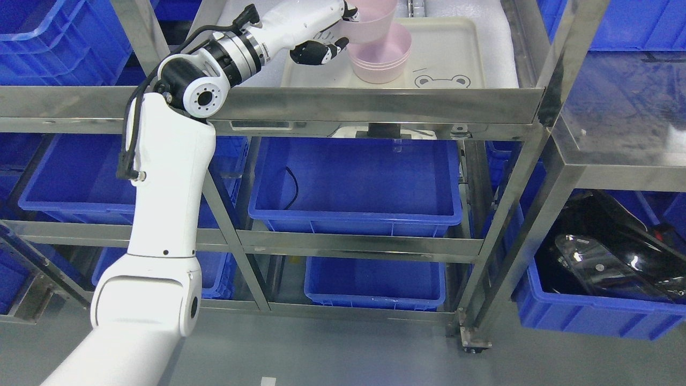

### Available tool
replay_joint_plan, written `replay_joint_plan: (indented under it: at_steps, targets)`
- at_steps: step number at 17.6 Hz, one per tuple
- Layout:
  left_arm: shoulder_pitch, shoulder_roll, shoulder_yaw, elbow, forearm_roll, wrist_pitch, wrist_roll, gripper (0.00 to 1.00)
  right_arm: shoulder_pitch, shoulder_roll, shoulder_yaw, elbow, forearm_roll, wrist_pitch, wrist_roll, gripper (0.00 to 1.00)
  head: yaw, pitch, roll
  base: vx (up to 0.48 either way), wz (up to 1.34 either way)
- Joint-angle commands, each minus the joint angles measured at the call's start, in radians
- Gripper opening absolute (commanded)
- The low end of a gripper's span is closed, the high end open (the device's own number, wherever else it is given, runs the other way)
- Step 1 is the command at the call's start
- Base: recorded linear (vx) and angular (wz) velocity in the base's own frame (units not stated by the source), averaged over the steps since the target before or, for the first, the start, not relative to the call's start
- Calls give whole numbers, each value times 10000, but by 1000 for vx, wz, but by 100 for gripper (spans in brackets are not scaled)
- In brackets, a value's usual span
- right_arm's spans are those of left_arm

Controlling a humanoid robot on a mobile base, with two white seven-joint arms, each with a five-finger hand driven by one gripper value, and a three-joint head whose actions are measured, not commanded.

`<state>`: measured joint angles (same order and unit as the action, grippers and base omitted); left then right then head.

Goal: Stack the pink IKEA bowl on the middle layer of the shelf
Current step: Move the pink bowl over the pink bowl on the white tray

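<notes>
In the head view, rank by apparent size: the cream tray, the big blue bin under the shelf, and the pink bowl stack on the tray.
1. Blue bin: looks largest, though it sits farther from the camera.
2. Cream tray: clearly smaller, partly hidden by the left hand.
3. Pink bowl stack: smallest.

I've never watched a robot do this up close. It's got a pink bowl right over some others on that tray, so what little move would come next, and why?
Probably move the held bowl right, over the stack, while lowering it a little, then let go. The left hand grips it by the rim, tilted, just above and slightly left of the pink stack on the cream tray, so it looks not yet nested.
</notes>
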<state>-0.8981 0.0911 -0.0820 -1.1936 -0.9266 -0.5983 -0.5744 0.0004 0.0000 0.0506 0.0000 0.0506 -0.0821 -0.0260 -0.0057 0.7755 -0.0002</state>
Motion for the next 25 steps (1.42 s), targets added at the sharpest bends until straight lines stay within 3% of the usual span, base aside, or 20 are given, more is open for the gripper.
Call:
replay_joint_plan:
  at_steps: [1,6,19,22,25]
  targets:
    - [-1095,87,-865,1947,-30,1,7,3,211,-175,0,-175,0,-7,-1,100,0,0,0,0,0]
    - [-1327,-52,-1557,2502,-122,16,-70,4,211,-175,0,-175,0,-7,-1,100,0,0,0,0,0]
    - [-1801,-496,-1665,3712,-566,16,52,7,211,-175,0,-175,0,-7,-1,100,0,0,0,0,0]
    - [-2047,-512,-1680,3990,-598,16,298,13,211,-175,0,-175,0,-7,-1,100,0,0,0,0,0]
    - [-2048,-512,-1711,4006,-598,16,313,32,211,-175,0,-175,0,-7,-1,100,0,0,0,0,0]
